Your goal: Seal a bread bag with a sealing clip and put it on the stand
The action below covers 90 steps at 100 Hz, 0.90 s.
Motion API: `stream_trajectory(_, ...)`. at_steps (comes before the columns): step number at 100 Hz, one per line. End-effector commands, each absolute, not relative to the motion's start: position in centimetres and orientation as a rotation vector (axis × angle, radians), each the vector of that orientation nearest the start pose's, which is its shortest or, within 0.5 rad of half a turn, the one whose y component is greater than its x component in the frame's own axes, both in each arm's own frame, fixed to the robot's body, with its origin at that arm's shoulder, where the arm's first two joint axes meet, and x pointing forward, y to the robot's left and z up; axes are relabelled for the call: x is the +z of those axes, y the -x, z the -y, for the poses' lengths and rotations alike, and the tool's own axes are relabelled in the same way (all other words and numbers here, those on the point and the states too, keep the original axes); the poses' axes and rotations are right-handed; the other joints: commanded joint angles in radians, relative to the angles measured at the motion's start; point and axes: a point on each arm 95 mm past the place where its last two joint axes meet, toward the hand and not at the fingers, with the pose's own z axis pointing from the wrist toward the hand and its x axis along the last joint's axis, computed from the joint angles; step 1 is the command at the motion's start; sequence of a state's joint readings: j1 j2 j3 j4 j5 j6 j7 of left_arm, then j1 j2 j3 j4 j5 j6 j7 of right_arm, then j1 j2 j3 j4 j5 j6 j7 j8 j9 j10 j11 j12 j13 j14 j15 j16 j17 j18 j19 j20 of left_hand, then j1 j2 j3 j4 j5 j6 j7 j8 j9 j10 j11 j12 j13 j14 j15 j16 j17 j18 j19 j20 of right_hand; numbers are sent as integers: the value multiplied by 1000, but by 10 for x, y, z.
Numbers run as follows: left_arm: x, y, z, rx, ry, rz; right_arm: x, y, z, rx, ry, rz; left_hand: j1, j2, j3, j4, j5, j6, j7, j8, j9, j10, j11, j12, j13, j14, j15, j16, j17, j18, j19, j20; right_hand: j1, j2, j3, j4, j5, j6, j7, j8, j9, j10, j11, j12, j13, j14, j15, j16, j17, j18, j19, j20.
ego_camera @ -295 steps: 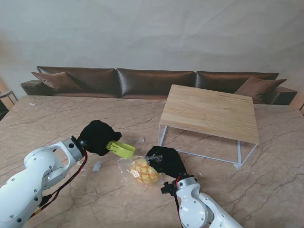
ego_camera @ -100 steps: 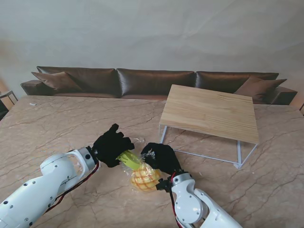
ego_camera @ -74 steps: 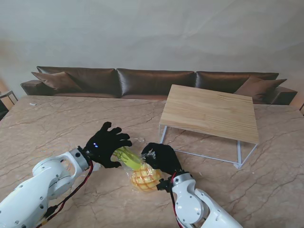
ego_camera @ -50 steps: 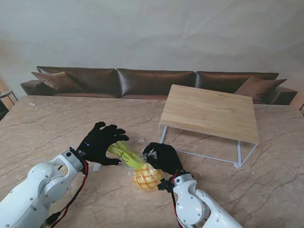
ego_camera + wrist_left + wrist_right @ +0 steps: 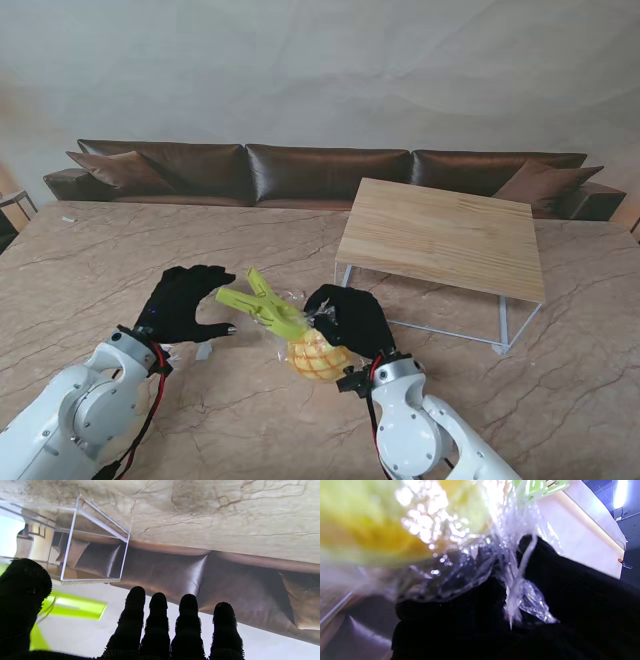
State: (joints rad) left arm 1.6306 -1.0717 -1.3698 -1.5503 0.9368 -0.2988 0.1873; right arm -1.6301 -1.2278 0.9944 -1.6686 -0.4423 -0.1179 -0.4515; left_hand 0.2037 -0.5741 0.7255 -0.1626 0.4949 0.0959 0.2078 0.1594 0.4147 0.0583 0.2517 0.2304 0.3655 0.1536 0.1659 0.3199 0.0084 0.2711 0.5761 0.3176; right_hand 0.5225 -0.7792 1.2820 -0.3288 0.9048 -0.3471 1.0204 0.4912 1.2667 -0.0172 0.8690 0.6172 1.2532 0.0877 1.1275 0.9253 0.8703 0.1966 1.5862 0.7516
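Note:
A clear bag with a yellow bun point(image 5: 320, 358) hangs lifted off the table, its twisted neck point(image 5: 515, 590) gripped in my black-gloved right hand point(image 5: 350, 318). A lime-green sealing clip point(image 5: 262, 307) is clamped on the bag's neck and sticks out to the left. My left hand point(image 5: 185, 303) is just left of the clip, fingers point(image 5: 186, 620) spread and holding nothing; the clip point(image 5: 75, 606) shows beside its thumb. The wooden-topped stand point(image 5: 443, 235) with a white wire frame point(image 5: 72, 532) sits farther right.
A small pale scrap point(image 5: 204, 349) lies on the marble table point(image 5: 100, 260) near my left hand. A brown leather sofa point(image 5: 320, 172) runs along the far table edge.
My left hand let go of the clip, opened and drew back left. The clip stays on the bag's neck. My right hand raised the bag slightly off the table.

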Motion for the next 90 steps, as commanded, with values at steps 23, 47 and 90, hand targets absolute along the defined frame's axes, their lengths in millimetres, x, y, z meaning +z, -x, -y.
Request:
stream_trajectory(23, -332, -388, -56, -1674, 1121, -1393, -254, -349, -86, -2803, 1884, 879, 12, 49, -66, 43, -46, 19, -55, -16, -76, 4, -28, -17, -42, -3, 2, -19, -13, -29, 0, -16, 38, 44, 1, 6, 12, -101, 5, 24, -25, -21, 18, 9, 4, 5, -6, 0, -3, -24, 29, 11)
stream_trajectory(47, -339, -386, -57, -1666, 1138, -1393, -209, -361, -59, -2841, 1961, 798, 22, 57, -76, 48, -40, 13, -39, -8, -72, 3, -29, -19, -44, -5, 1, -21, -17, -22, -2, -17, 38, 44, 0, 6, 11, -101, 4, 21, -23, -22, 15, 10, 6, 5, -12, 1, -2, -25, 26, 11)
stream_trajectory(90, -346, -386, -61, -1660, 1148, -1385, -160, -404, -8, -2718, 2198, 552, 31, 63, -86, 53, -35, 4, -16, 4, -62, 0, -31, -20, -44, -5, -2, -24, -20, -16, -4, -15, 49, 54, -13, 9, 8, -86, 3, 14, -27, -16, 11, 14, 2, 12, -16, 7, -1, -22, 19, 8)
